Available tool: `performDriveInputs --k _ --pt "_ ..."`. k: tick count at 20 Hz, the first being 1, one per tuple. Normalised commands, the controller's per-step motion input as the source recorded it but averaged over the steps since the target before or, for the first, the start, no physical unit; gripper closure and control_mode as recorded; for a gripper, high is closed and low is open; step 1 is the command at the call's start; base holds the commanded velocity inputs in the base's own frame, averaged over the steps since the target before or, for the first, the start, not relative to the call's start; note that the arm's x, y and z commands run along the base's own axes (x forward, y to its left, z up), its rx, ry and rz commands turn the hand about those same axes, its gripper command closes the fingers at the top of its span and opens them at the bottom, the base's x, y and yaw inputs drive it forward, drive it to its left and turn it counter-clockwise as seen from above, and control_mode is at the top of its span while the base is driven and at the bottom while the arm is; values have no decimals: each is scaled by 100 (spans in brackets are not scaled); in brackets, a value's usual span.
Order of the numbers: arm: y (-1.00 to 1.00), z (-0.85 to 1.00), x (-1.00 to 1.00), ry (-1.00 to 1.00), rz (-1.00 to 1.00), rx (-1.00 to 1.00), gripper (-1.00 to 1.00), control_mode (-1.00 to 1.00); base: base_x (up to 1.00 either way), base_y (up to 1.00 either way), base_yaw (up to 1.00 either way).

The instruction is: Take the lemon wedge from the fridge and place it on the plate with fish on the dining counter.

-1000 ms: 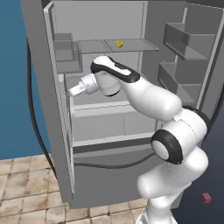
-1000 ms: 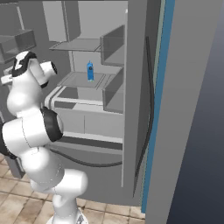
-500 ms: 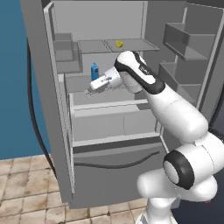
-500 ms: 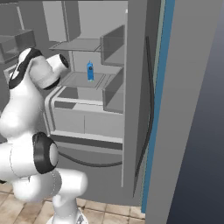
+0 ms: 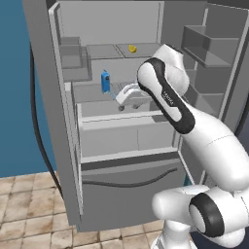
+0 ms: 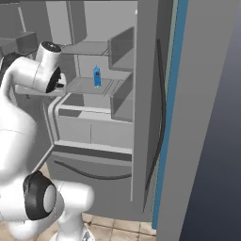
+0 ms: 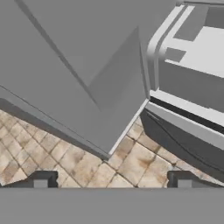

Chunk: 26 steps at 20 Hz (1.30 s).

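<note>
Reaching out of the tiled floor (image 7: 87, 166) area into the open fridge (image 5: 63, 146), the white arm bends over the crisper drawers, its gripper (image 5: 125, 95) hanging at the middle shelf with the fingertips (image 7: 41, 179) standing wide apart and nothing between them. Just left of the gripper, a small blue bottle (image 5: 104, 80) stands upright on that shelf. Higher and further back, the lemon wedge (image 5: 132, 48) lies on the upper shelf, well apart from the gripper. Door bins (image 5: 204, 46) line the open right door.
</note>
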Motion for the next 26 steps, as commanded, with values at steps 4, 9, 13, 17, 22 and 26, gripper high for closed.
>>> performDriveInputs --k 4,9,13,17,22,26 --pt "-100 -33 -24 -9 -32 -50 -100 -100 0 0 0" --pt "-78 -7 -12 -49 -37 -31 -100 -100 0 0 0" --pt "-14 0 0 -25 -25 5 -100 -100 0 0 0" --pt "0 2 0 0 -5 7 -100 -100 0 0 0" --pt "2 0 -13 -2 0 20 -100 -100 0 0 0" --pt "0 0 -6 -1 0 19 -100 -100 0 0 0"
